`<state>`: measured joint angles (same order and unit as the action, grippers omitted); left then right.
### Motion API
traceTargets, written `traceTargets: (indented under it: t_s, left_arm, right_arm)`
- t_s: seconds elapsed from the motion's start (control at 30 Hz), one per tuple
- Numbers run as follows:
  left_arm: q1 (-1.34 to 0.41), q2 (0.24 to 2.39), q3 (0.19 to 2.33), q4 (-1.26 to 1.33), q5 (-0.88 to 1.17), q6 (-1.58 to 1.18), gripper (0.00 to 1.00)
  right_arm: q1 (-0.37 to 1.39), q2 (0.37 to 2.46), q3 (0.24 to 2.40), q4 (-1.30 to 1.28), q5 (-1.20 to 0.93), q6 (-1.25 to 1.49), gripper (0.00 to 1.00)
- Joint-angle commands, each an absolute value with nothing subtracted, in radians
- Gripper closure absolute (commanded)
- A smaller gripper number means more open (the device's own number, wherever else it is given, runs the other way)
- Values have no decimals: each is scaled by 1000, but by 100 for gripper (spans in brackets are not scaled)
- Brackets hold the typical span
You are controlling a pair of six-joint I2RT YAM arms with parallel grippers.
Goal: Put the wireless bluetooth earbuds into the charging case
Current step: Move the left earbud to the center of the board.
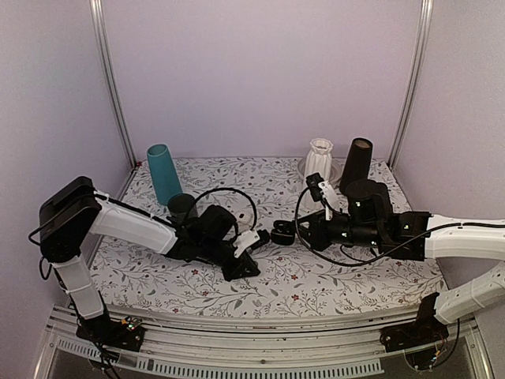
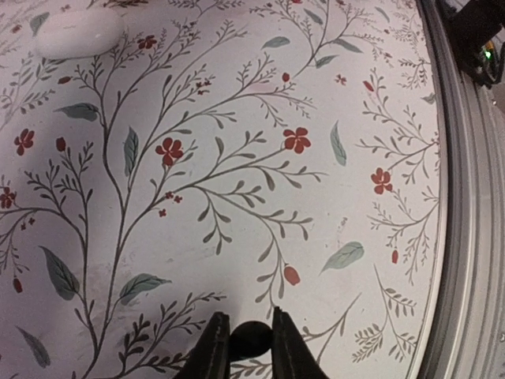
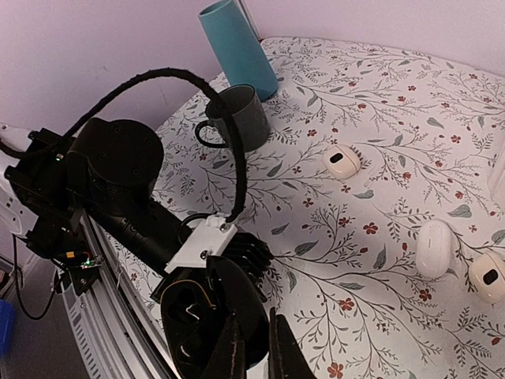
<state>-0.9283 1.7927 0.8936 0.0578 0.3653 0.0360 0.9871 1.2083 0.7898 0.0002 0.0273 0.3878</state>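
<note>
- Top external view: the left arm rises from its base at the near left corner. It folds at the elbow and reaches right, low across the counter (image 1: 158, 276). The left gripper (image 1: 251, 251) is tilted down near the middle of the counter.
- Top external view: the right arm comes in from the right edge with its forearm almost level. The right gripper (image 1: 298, 233) points left at the charging case (image 1: 282, 231), which sits open between the two grippers.
- Top external view: a grey mug (image 1: 181, 207) and a teal cup (image 1: 163, 174) stand behind the left arm. A white vase (image 1: 319, 158) and a black cone (image 1: 357, 162) stand behind the right arm.
- Left wrist view: the jaws are clamped on an earbud (image 2: 251, 341), a small black rounded piece held between the fingertips above the floral cloth. A white pebble-shaped piece (image 2: 79, 31) lies well apart from it at the upper left.
- Right wrist view: the jaws are nearly together, gripping the rim of the open charging case at the bottom of the frame. The left gripper's wrist camera is just beside the case.
- Right wrist view: three white pebble-shaped pieces lie to the right.
</note>
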Motion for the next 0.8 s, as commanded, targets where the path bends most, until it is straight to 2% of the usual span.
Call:
traceTargets:
  t_s: [0.0, 0.07, 0.2, 0.3, 0.4, 0.53, 0.77]
  left_arm:
    - [-950, 1805, 911, 54, 295, 80, 76]
    - [-951, 1791, 898, 76, 288, 74, 70]
    - [-950, 1731, 849, 152, 272, 47, 50]
    - [-944, 1690, 818, 192, 267, 34, 48]
    - [-937, 1664, 798, 205, 261, 31, 51]
    - [-937, 1661, 793, 204, 250, 36, 61]
    - [-941, 1770, 924, 72, 258, -14, 74]
  right_arm:
    - [980, 1216, 772, 29, 51, 385, 97]
    - [982, 1218, 770, 29, 53, 384, 97]
    - [981, 1221, 768, 25, 55, 380, 97]
    - [981, 1224, 769, 23, 55, 377, 97]
    - [980, 1224, 770, 15, 61, 374, 97]
    - [981, 1219, 768, 5, 83, 368, 97]
    - [981, 1200, 769, -15, 109, 365, 97]
